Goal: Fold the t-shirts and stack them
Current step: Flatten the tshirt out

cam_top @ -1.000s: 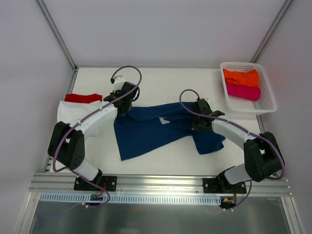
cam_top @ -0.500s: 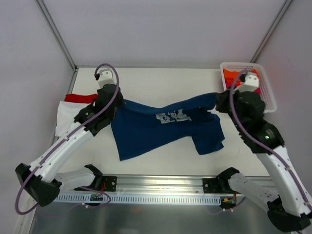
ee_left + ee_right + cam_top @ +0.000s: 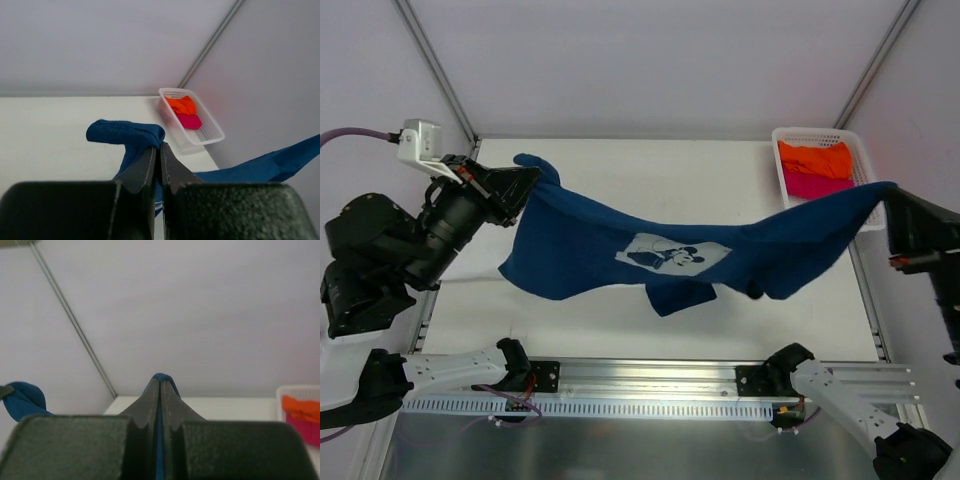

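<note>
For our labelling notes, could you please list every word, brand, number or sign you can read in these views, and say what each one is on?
No text can be read in any view.
The white chest print on the navy blue t-shirt shows a cartoon-like picture; any lettering in it is too small to tell.
The white mesh basket shows no visible label.

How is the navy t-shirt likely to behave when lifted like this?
Likely floppy: the navy t-shirt sags between the left end effector and the right end effector. Probably light, since two small pinches carry it. Its loose lower part may swing.
</note>
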Tool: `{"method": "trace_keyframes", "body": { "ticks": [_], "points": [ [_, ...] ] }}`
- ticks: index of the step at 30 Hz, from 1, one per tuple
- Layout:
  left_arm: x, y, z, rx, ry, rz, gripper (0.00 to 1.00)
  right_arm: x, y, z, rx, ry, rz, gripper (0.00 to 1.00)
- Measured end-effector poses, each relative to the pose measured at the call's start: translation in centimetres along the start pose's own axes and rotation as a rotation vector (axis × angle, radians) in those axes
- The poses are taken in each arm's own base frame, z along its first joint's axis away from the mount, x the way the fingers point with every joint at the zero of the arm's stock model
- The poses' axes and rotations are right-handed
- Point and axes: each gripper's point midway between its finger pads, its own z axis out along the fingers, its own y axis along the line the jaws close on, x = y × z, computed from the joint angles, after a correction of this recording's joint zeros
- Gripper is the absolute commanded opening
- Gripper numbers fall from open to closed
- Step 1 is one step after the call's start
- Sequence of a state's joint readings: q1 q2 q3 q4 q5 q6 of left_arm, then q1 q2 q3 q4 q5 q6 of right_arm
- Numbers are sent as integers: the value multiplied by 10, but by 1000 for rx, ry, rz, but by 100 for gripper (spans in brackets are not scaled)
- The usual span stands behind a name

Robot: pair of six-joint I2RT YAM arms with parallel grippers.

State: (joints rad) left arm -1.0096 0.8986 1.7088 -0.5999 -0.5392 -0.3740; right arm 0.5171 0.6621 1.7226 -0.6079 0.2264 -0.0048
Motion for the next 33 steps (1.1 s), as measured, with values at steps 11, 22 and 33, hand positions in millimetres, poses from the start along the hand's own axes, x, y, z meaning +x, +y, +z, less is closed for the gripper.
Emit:
{"method": "trace_keyframes", "body": {
  "ticks": [11,22,33],
  "points": [
    [-2,-17,-30,142,82,-31,0,-135,22,-55,-79,-315,-24,0],
    [12,26,0,-154,66,56,0,-61,-2,43,99,-109,-165,0],
    [164,205,138,-714,358,221,0,132,-104,196,354,305,-210,0]
  ]
}}
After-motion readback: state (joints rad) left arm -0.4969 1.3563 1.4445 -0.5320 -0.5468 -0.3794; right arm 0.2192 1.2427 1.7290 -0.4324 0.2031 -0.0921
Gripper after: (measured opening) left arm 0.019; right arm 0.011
